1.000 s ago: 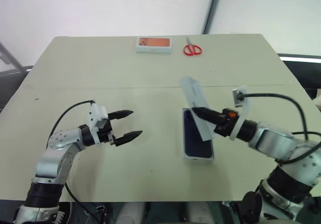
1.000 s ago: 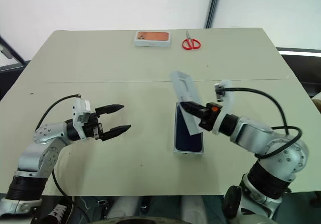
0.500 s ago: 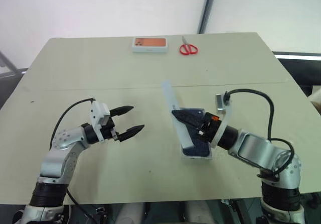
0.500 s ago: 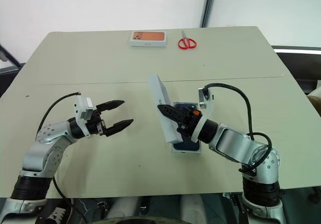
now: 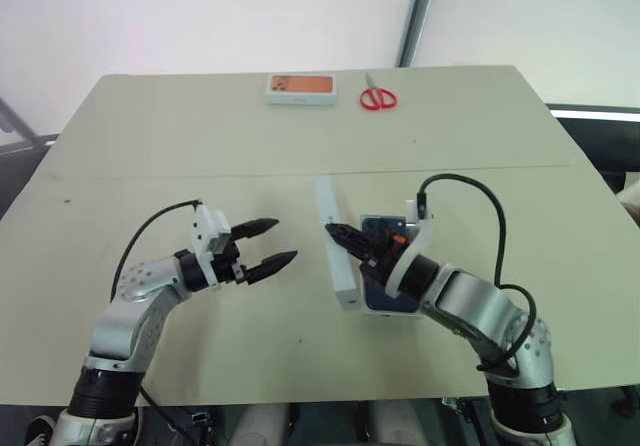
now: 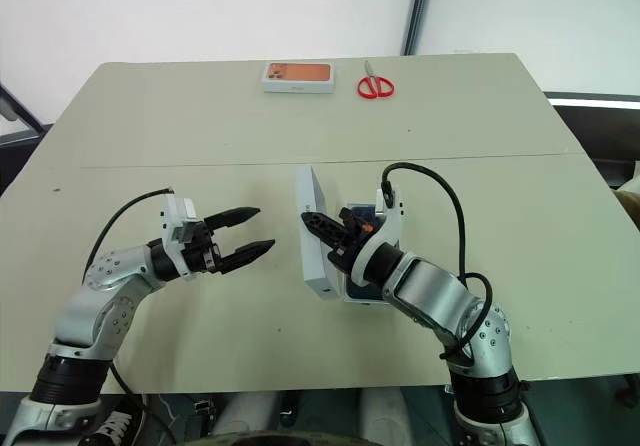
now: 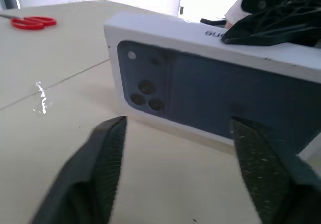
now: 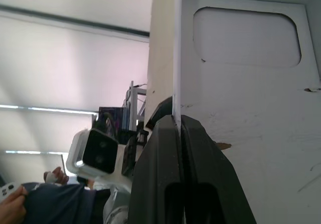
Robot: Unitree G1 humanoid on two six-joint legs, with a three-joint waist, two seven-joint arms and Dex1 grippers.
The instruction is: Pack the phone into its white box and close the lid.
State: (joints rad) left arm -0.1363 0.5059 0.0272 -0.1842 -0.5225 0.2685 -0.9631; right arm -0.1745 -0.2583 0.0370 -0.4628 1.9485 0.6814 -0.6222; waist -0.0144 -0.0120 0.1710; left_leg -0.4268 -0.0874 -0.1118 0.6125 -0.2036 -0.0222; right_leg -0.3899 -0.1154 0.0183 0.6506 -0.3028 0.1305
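Observation:
The lid (image 5: 336,258) stands on its long edge just left of the white box (image 5: 392,311). Its dark blue phone picture (image 7: 200,98) faces my left gripper and its white moulded inside (image 8: 246,38) faces the right arm. My right gripper (image 5: 334,231) is shut on the lid's upper wall. The dark phone (image 5: 378,294) lies in the white box, mostly hidden by the right wrist. My left gripper (image 5: 283,241) hovers open a short way left of the lid, pointing at it, with nothing between its fingers (image 7: 105,158).
A white box with an orange picture (image 5: 300,88) and red scissors (image 5: 378,98) lie near the table's far edge. A seam (image 5: 150,178) runs across the tabletop. A person's hand with a controller (image 8: 10,194) shows in the right wrist view.
The right gripper has swung the lid to the left and rolled it, so it now stands on edge beside the box. The left gripper's fingers have narrowed somewhat.

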